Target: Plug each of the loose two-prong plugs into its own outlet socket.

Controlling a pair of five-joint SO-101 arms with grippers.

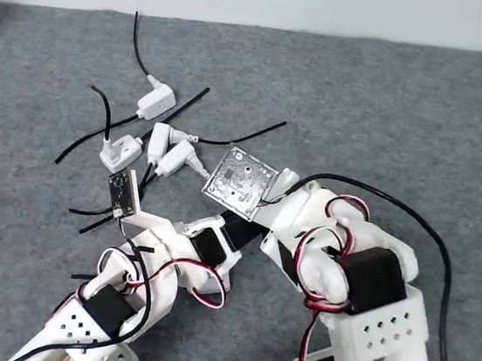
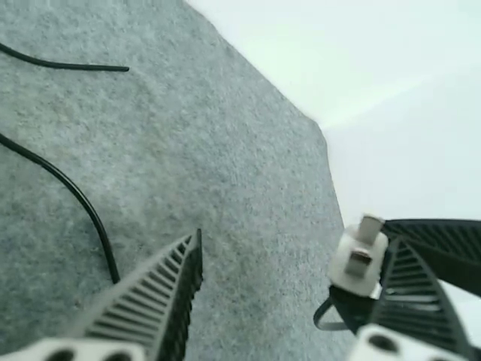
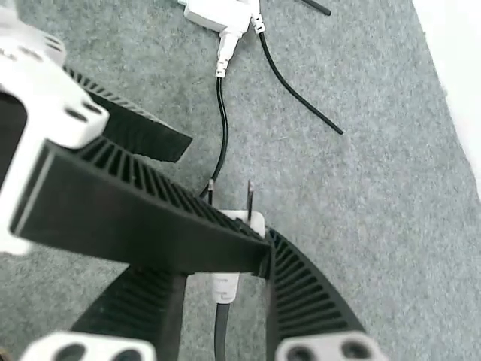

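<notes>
A: Fingers status?
B: My R fingers (image 3: 301, 301) clamped on plug (image 3: 234, 220), mid table (image 1: 406, 122). My L fingers (image 2: 150, 301) wide, one tip just beside that plug. Plugs already in sockets left of centre.

The bench (image 1: 406, 122) under the jaws is covered in rough, matt grey cloth, much like felt. The jaws themselves are ribbed matt black plastic on smooth white plastic mounts. The plug (image 3: 239, 219) between the right jaws is glossy white plastic with bare metal prongs, and its cord (image 3: 219, 335) is smooth and black.
</notes>
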